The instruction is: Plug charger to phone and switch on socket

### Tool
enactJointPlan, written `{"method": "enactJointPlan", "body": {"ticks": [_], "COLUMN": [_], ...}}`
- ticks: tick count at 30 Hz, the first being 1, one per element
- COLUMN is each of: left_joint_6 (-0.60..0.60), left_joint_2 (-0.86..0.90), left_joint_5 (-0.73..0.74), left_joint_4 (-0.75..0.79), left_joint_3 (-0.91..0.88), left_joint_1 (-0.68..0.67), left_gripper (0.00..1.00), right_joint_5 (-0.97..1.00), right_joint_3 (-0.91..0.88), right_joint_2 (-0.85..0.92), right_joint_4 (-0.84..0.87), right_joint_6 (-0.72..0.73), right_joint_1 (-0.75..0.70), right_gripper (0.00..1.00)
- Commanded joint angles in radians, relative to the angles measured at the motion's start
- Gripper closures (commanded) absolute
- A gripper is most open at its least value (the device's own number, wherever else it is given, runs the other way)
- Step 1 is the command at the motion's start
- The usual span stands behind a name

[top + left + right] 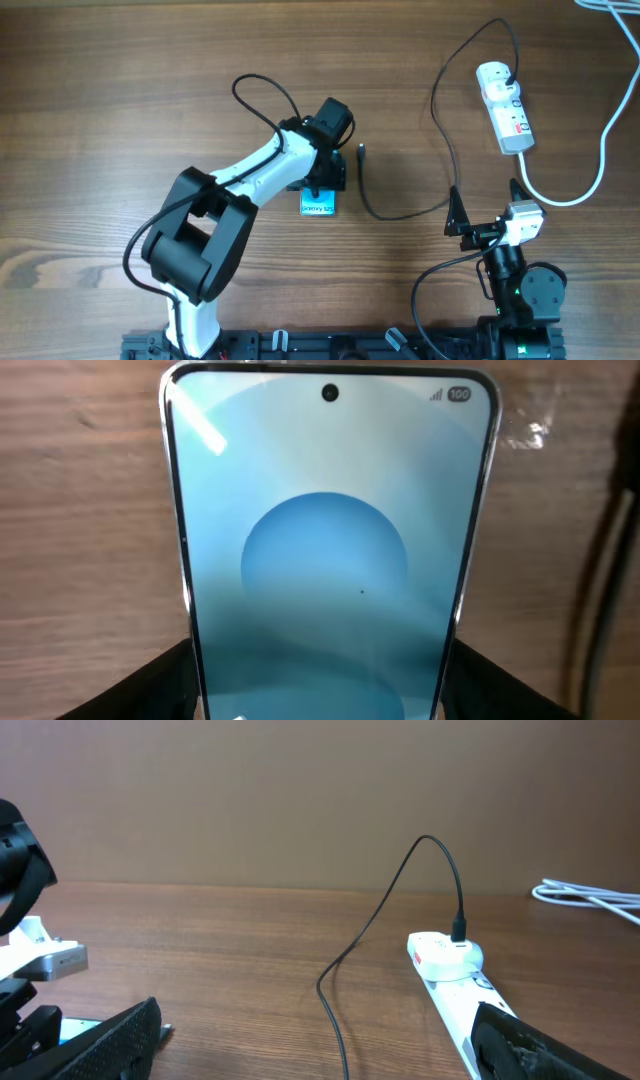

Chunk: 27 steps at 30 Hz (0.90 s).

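Both L gripper point(320, 188) fingers point(150, 685) press the phone point(320, 540) edges, clamped on it mid-table. R gripper point(486, 205) fingers point(110, 1040) spread wide, holding nothing, near socket point(505, 107). Charger point(440, 120) runs from socket; tip lies beside phone, not touching.

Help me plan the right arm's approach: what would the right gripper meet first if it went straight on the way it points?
Probably the charger cable, running just ahead of the open right gripper. The socket lies slightly right of that line, though depth is unclear.
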Motion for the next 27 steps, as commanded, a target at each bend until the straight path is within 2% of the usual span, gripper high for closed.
{"method": "enactJointPlan", "body": {"ticks": [1,3,4,6,15,27], "left_joint_6": [-0.003,-0.003,-0.002,-0.002,0.006,0.005], "left_joint_2": [-0.012,-0.012,-0.012,-0.012,-0.01,0.082], "left_joint_5": [-0.063,-0.063,-0.064,-0.064,-0.079,-0.077], "left_joint_4": [0.011,0.021,0.031,0.045,0.077,0.006], "left_joint_3": [-0.034,-0.034,-0.034,-0.034,-0.036,-0.036], "left_joint_1": [0.002,0.002,0.002,0.002,0.002,0.002], "left_gripper": [0.27,0.18,0.06,0.01,0.0,0.02], "right_joint_5": [0.017,0.017,0.017,0.017,0.017,0.017], "right_joint_3": [-0.001,-0.001,-0.001,-0.001,-0.001,-0.001], "right_joint_2": [-0.002,-0.002,-0.002,-0.002,-0.002,-0.002], "right_joint_4": [0.005,0.005,0.005,0.005,0.005,0.005], "right_joint_6": [-0.012,-0.012,-0.012,-0.012,-0.012,-0.012], "right_joint_1": [-0.004,-0.004,-0.004,-0.004,-0.004,-0.004], "right_gripper": [0.0,0.0,0.0,0.0,0.0,0.0]}}
